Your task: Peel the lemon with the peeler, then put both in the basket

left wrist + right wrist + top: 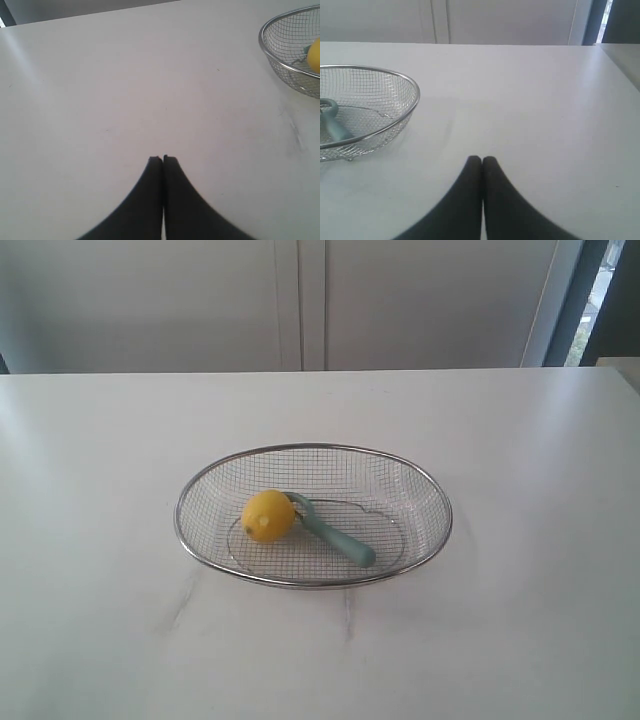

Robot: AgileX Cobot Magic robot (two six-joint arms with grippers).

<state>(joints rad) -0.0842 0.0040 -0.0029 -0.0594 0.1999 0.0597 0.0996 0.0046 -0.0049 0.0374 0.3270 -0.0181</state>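
Observation:
The wire-mesh basket (420,480) stands in the middle of the white table. Inside it lies the yellow lemon (268,516), left of centre, with the teal-handled peeler (340,538) beside it, its blade end touching the lemon. Neither arm shows in the exterior view. My left gripper (163,158) is shut with nothing in it, over bare table; the basket (280,60) and a sliver of lemon (314,56) sit at that view's edge. My right gripper (482,159) is also shut and empty, away from the basket (405,80) where the peeler handle (332,122) shows.
The white table (120,440) stretches wide round the basket. A pale wall with panel seams (300,300) stands behind its far edge, and a dark window frame (570,300) is at the back right.

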